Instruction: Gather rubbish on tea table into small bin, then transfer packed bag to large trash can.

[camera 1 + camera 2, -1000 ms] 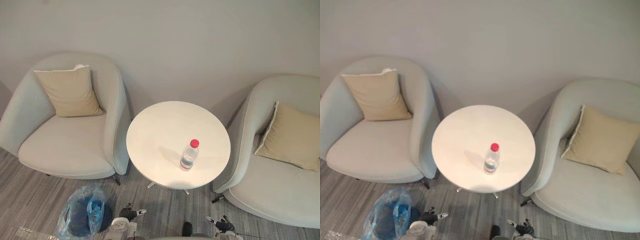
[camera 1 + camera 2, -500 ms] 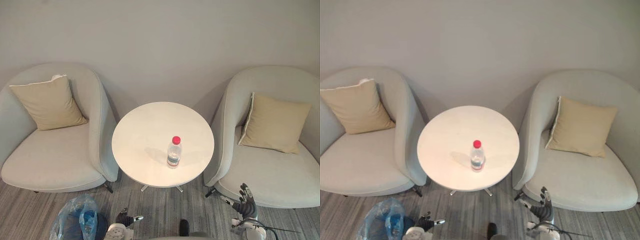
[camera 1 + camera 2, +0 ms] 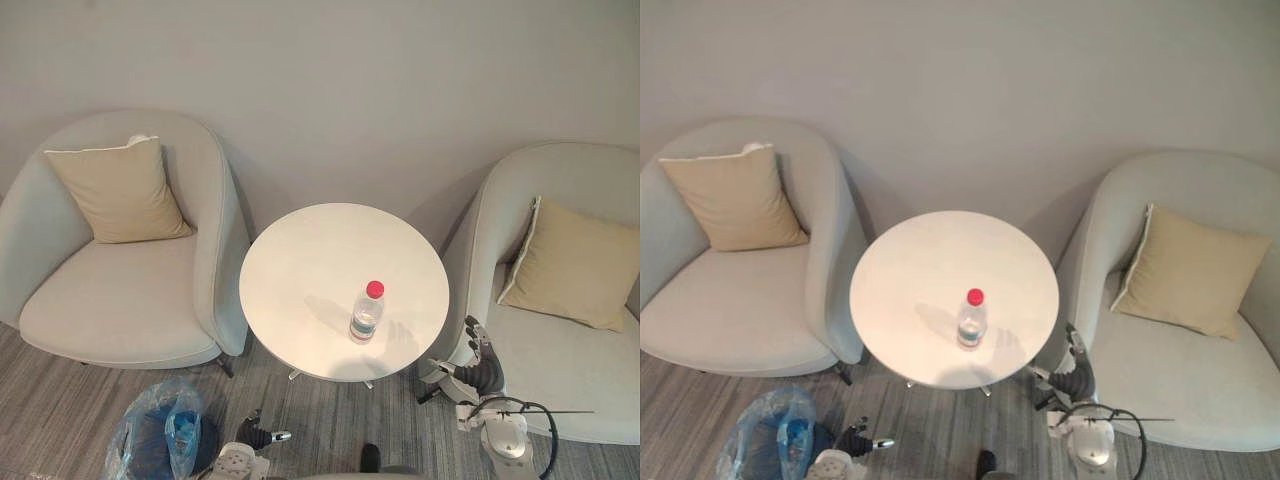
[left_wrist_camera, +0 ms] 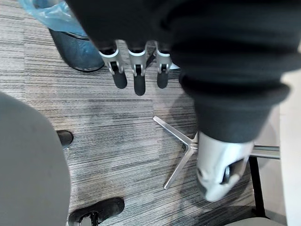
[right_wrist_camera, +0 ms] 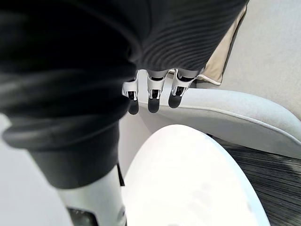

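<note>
A clear water bottle point(image 3: 367, 313) with a red cap stands upright on the round white tea table point(image 3: 300, 260), right of its centre. On the floor at the lower left stands the small bin point(image 3: 165, 440), lined with a blue bag; the same bin point(image 4: 70, 37) lies just past my left hand's fingers point(image 4: 134, 70). My left hand point(image 3: 258, 437) hangs low beside that bin, fingers straight and holding nothing. My right hand point(image 3: 480, 372) is raised by the table's right edge, open and empty. Its straight fingers point(image 5: 150, 92) are above the table top point(image 5: 188, 179).
Two grey armchairs flank the table: the left one point(image 3: 120, 300) holds a beige cushion point(image 3: 118, 190), and the right one point(image 3: 570, 370) holds another cushion point(image 3: 575, 265) close behind my right hand. The table's metal foot point(image 4: 181, 141) spreads over the striped carpet.
The camera has swung, so the whole scene shifted. My right hand has risen up beside the table's right edge. The bottle and bin stand as before.
</note>
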`<state>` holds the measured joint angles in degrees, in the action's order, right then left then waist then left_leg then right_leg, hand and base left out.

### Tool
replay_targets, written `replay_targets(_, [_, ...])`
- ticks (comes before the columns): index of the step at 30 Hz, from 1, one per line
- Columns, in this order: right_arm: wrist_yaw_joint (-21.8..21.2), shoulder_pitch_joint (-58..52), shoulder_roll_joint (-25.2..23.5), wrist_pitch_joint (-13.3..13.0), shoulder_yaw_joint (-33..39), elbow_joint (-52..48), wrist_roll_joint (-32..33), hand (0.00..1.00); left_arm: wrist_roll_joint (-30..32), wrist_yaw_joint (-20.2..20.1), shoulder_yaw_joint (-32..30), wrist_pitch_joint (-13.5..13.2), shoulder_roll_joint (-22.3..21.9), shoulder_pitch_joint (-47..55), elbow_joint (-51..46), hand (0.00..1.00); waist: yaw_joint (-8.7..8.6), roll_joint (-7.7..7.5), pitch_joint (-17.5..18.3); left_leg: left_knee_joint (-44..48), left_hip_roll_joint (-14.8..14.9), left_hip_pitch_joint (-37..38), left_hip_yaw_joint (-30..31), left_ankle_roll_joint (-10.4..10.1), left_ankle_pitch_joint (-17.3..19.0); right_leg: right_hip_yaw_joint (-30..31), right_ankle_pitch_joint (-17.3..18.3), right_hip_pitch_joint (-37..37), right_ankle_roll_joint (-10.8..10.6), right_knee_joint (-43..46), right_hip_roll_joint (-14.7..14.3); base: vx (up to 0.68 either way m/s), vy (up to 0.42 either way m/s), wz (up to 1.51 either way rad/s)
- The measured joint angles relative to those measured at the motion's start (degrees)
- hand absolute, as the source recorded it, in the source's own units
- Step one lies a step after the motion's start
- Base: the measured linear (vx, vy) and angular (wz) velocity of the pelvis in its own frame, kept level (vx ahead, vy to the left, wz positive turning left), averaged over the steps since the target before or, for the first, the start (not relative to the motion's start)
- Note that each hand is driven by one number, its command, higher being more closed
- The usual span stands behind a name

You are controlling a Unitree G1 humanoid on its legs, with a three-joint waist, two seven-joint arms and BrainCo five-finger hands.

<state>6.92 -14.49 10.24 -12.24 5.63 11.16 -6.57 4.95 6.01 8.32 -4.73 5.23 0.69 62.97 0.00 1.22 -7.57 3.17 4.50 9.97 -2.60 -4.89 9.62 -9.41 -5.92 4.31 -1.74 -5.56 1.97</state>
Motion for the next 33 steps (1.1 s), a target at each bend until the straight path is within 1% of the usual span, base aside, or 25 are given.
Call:
replay_targets(1, [0.0,0.0,0.0,0.0,0.0,0.0,0.0,0.0,0.0,0.0,0.0,0.0,0.0,0.0,0.0,0.0,0.0,0.0,0.0,0.0,0.0,0.0,0.0,0.0,0.0,0.0,0.0,0.0,0.0,0.0,0.0,-0.03,-0.01,0.18])
replay_targets(3, [0.1,1.3,1.5,0.1,-1.3,1.5,0.4,0.0,0.0,0.0,0.0,0.0,0.0,-0.1,-0.5,0.0,-0.02,0.33,-0.9,-0.1,0.0,-0.1,1.2,0.0,0.0,-1.1,0.4,0.6,-0.1,0.0,0.1,-0.03,-0.006,0.21])
replay_targets(6, [0.2,2.7,1.6,0.1,-1.5,2.9,0.5,0.0,-0.1,0.2,-0.1,0.0,0.0,-0.1,-0.6,0.0,0.0,0.4,-1.0,-0.1,0.1,-0.8,2.1,0.0,0.0,-2.0,0.7,0.4,-0.1,0.0,0.1,0.0,-0.005,0.19])
replay_targets(11, [0.5,6.0,1.7,0.5,-1.5,6.4,2.6,0.0,-0.2,0.3,-0.1,0.0,0.1,-0.1,-1.5,0.0,0.12,0.68,-1.9,0.0,0.1,-1.6,3.5,0.1,-0.2,-3.3,1.1,0.1,-0.2,0.4,0.2,0.03,0.011,0.14])
replay_targets(16, [0.5,9.6,3.5,0.9,-3.9,8.7,2.8,0.0,-0.6,0.4,-0.2,0.0,0.2,-0.4,-1.7,0.0,0.29,1.14,-2.7,0.1,-0.2,-2.7,4.8,0.2,-0.4,-4.4,1.1,-0.3,-0.1,0.4,0.4,0.02,0.02,0.12])
replay_targets(18, [0.5,11.6,3.5,0.9,-4.3,9.0,2.8,0.0,-0.7,0.5,-0.4,0.0,0.2,-1.0,-1.8,0.0,0.6,1.16,-4.0,0.3,-0.4,-3.1,5.3,0.4,-0.5,-4.9,1.1,-0.4,-0.1,0.4,0.6,-0.02,0.02,0.13])
replay_targets(21, [0.5,13.7,3.5,1.0,-4.8,10.6,3.0,0.0,-0.7,0.7,-0.4,0.0,0.3,-1.3,-2.1,0.0,0.63,1.17,-4.8,1.1,-0.9,-4.1,6.6,0.5,-0.5,-5.7,1.1,-0.5,-0.2,0.4,1.1,-0.04,0.018,0.16])
replay_targets(23, [0.5,14.9,3.5,1.0,-6.2,11.2,4.0,0.0,-1.0,1.2,-0.3,0.0,0.3,-1.6,-2.7,0.0,1.45,1.38,-5.7,1.1,-1.0,-4.4,7.0,0.7,-0.7,-6.0,1.1,-0.5,-0.2,0.4,1.2,-0.06,0.008,0.13])
replay_targets(26, [0.5,15.8,3.4,1.2,-7.2,12.7,4.3,0.0,-1.2,1.4,-0.3,0.0,0.2,-1.7,-2.7,0.0,1.62,1.4,-5.8,1.1,-1.1,-5.1,7.8,0.6,-0.9,-6.7,1.1,-0.8,-0.2,0.4,1.3,-0.03,-0.001,0.12])
replay_targets(28, [0.5,16.2,3.4,1.4,-8.2,12.8,4.3,0.0,-1.3,1.5,-0.3,0.0,0.2,-2.0,-2.8,0.0,2.07,1.4,-5.8,1.0,-1.1,-5.9,8.3,0.5,-1.2,-7.3,1.1,-1.7,-0.2,0.4,1.3,-0.02,-0.003,0.13])
replay_targets(33, [0.5,16.4,3.3,1.4,-8.9,13.1,4.4,0.0,-1.3,1.7,-0.3,0.0,0.1,-2.1,-2.8,0.0,2.15,1.61,-6.0,1.1,-1.2,-5.9,9.2,0.5,-1.3,-7.9,1.1,-1.3,-0.2,0.4,1.4,0.01,0.009,0.09])
